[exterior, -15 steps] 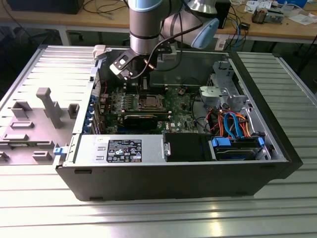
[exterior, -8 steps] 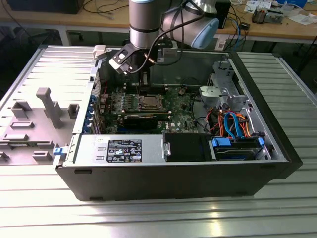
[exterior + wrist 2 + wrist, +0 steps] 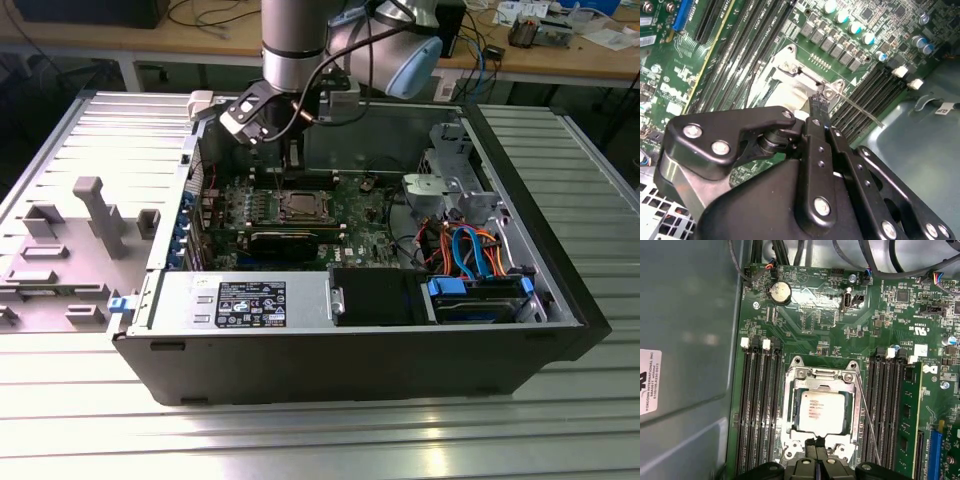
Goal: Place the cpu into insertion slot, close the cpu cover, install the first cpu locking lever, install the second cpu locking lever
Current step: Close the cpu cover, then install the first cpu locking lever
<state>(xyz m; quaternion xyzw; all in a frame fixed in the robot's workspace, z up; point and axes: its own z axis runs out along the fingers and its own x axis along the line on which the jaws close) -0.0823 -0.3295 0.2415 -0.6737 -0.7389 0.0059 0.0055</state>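
Silvery metal is framing the cpu, which is lying flat in the insertion slot with the cpu cover down around it. In the exterior view this is sitting toward the far side of the green motherboard. The fingers are standing narrow, almost touching each other. Their tips are hovering at the edge of the cover in both wrist views, and I cannot tell if they are gripping anything. A thin locking lever is running beside the cover, slanting slightly away from it. In my judgement, the narrow tips may be slipping off such a thin wire and scraping the memory slots just beside. Pressing too hard may also be loading the chip and the socket under it.
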